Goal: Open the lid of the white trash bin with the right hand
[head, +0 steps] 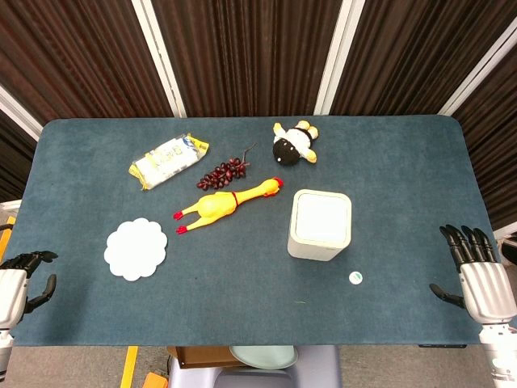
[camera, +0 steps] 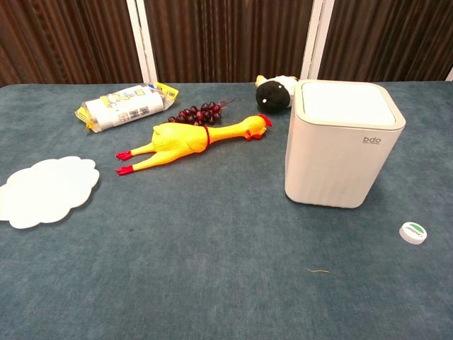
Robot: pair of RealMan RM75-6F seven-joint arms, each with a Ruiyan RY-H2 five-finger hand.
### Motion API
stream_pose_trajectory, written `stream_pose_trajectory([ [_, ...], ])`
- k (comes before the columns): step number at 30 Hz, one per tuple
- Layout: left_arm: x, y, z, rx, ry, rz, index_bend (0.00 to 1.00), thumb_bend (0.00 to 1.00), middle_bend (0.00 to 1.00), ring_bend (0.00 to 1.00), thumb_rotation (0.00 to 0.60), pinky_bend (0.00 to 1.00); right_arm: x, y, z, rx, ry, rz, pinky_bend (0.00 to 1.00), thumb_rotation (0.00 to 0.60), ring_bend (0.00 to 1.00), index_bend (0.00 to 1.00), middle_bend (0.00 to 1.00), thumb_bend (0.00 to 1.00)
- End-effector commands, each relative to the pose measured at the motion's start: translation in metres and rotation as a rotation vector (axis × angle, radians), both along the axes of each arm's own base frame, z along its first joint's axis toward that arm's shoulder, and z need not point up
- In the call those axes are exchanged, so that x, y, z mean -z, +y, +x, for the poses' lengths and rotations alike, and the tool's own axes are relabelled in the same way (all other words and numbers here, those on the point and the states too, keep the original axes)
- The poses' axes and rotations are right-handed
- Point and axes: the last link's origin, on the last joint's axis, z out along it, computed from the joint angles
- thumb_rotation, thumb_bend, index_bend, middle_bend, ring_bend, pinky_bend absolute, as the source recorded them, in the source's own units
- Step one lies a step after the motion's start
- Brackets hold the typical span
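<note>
While lid point(camera: 345, 103) sits closed on bin point(camera: 341, 156), right hand point(head: 481, 277) off surface point(head: 242, 299) edge, fingers spread, empty, left hand point(head: 18, 283) likewise loosely apart, rubber chicken point(camera: 195, 140) beside bin.

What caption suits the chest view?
Closed white trash bin beside a rubber chicken, grapes and plush toy.

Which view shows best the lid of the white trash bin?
The head view: it looks straight down on the whole closed lid. The chest view shows the lid only obliquely, above the bin's front wall.
</note>
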Motion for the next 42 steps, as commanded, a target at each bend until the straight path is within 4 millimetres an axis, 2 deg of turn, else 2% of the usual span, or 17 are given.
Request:
stream_pose_trajectory([
  [1, 0.003, 0.0, 0.001, -0.012, 0.052, -0.023, 0.36, 0.46, 0.41, 0.38, 0.6, 0.46, -0.001, 0.0, 0.0, -0.001, -0.004, 0.003, 0.16, 0.6, 0.08, 0.14, 0.19, 0.18],
  [5, 0.004, 0.0, 0.002, -0.017, 0.05, -0.025, 0.36, 0.46, 0.41, 0.38, 0.6, 0.46, -0.001, 0.002, 0.001, -0.007, -0.011, 0.008, 0.16, 0.6, 0.08, 0.13, 0.19, 0.18],
  [8, 0.004, -0.001, 0.003, -0.013, 0.053, -0.029, 0.36, 0.46, 0.41, 0.38, 0.6, 0.46, 0.001, 0.003, 0.004, -0.027, -0.015, 0.017, 0.21, 0.6, 0.13, 0.13, 0.23, 0.18],
  [10, 0.004, -0.001, 0.003, -0.014, 0.053, -0.03, 0.36, 0.46, 0.41, 0.38, 0.6, 0.46, 0.002, 0.001, 0.004, -0.042, -0.004, 0.015, 0.31, 0.6, 0.24, 0.13, 0.33, 0.18],
  [13, 0.003, -0.003, 0.003, -0.017, 0.054, -0.032, 0.36, 0.46, 0.41, 0.38, 0.6, 0.46, 0.006, -0.001, 0.005, -0.068, 0.008, 0.025, 0.53, 0.6, 0.5, 0.13, 0.57, 0.18],
  [16, 0.001, -0.005, 0.005, -0.014, 0.047, -0.019, 0.36, 0.46, 0.41, 0.38, 0.6, 0.46, 0.009, -0.004, 0.007, -0.087, 0.001, 0.052, 0.66, 0.6, 0.64, 0.14, 0.71, 0.2],
  [17, 0.0, -0.005, 0.005, -0.015, 0.048, -0.014, 0.37, 0.46, 0.41, 0.38, 0.6, 0.46, 0.009, -0.006, 0.01, -0.09, -0.003, 0.078, 0.7, 0.6, 0.68, 0.15, 0.75, 0.24],
  [19, -0.001, -0.005, 0.005, -0.016, 0.046, -0.012, 0.37, 0.46, 0.4, 0.38, 0.6, 0.46, 0.008, -0.012, 0.017, -0.095, 0.002, 0.135, 0.75, 0.6, 0.74, 0.18, 0.81, 0.41],
  [22, 0.001, -0.004, 0.004, -0.024, 0.045, -0.021, 0.37, 0.46, 0.4, 0.38, 0.6, 0.46, 0.003, -0.025, 0.033, -0.116, 0.047, 0.215, 0.77, 0.6, 0.77, 0.22, 0.84, 0.64],
  [25, 0.002, -0.004, 0.004, -0.027, 0.048, -0.03, 0.37, 0.46, 0.4, 0.38, 0.6, 0.46, 0.001, -0.039, 0.05, -0.143, 0.105, 0.265, 0.77, 0.6, 0.78, 0.25, 0.84, 0.73],
  [30, 0.0, -0.005, 0.004, -0.026, 0.048, -0.023, 0.37, 0.46, 0.4, 0.38, 0.6, 0.46, 0.01, -0.057, 0.076, -0.168, 0.132, 0.36, 0.77, 0.6, 0.78, 0.27, 0.85, 0.79],
  [36, -0.001, -0.005, 0.004, -0.034, 0.047, -0.022, 0.37, 0.46, 0.4, 0.38, 0.6, 0.46, 0.029, -0.074, 0.098, -0.175, 0.15, 0.455, 0.77, 0.6, 0.78, 0.29, 0.85, 0.8],
  [42, 0.0, -0.005, 0.004, -0.031, 0.047, -0.03, 0.37, 0.46, 0.4, 0.38, 0.6, 0.46, 0.043, -0.088, 0.116, -0.189, 0.151, 0.48, 0.77, 0.6, 0.78, 0.29, 0.85, 0.8],
])
